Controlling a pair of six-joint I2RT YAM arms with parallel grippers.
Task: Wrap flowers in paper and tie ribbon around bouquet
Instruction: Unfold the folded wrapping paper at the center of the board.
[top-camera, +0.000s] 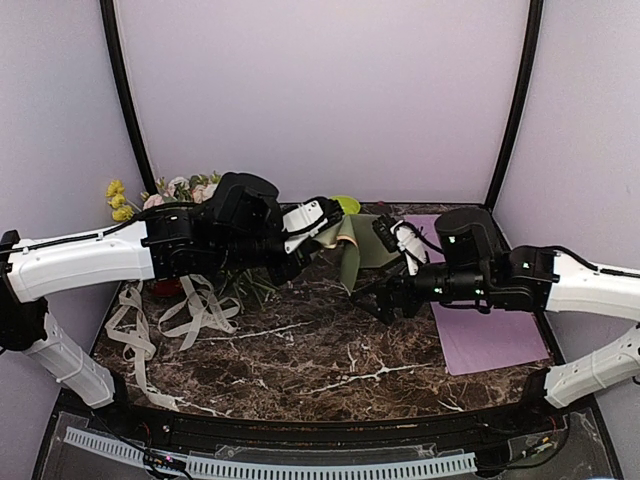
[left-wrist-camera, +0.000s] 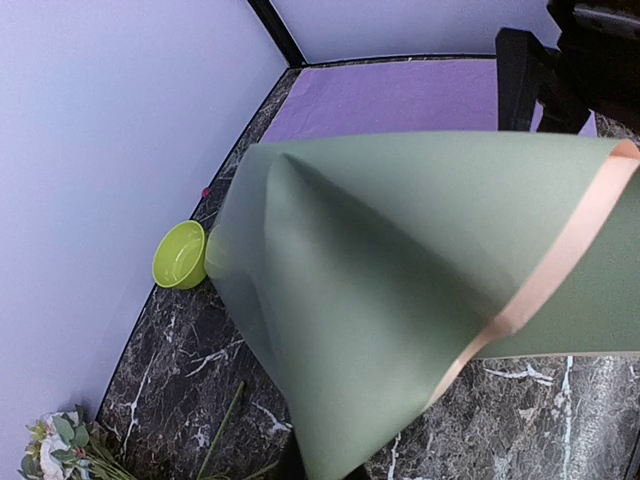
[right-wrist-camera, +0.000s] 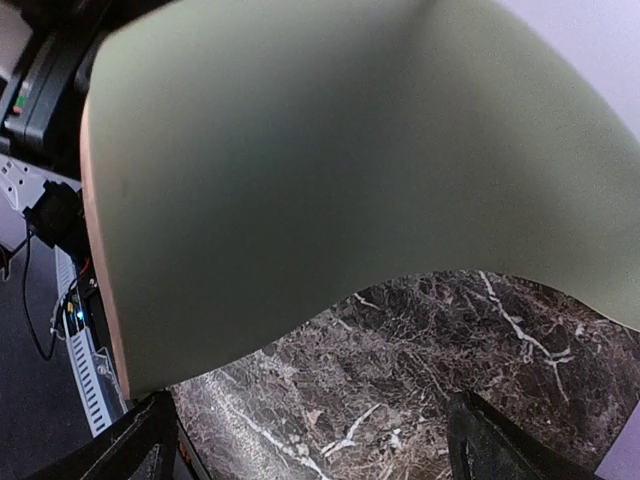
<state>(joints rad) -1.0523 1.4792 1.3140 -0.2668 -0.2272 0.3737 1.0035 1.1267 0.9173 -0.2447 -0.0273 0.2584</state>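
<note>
Left wrist, lime bowl (left-wrist-camera: 180, 255), near sage paper (left-wrist-camera: 400, 280)

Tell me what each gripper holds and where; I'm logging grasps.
The left gripper is shut on the paper, gripping one edge; exact spot hidden. The right gripper is open, holding nothing.

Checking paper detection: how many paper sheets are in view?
2. A green sheet is lifted near the middle. The peach strip along its edge is its own border, not another sheet. A purple sheet lies flat on the right. Others could be hidden.
</note>
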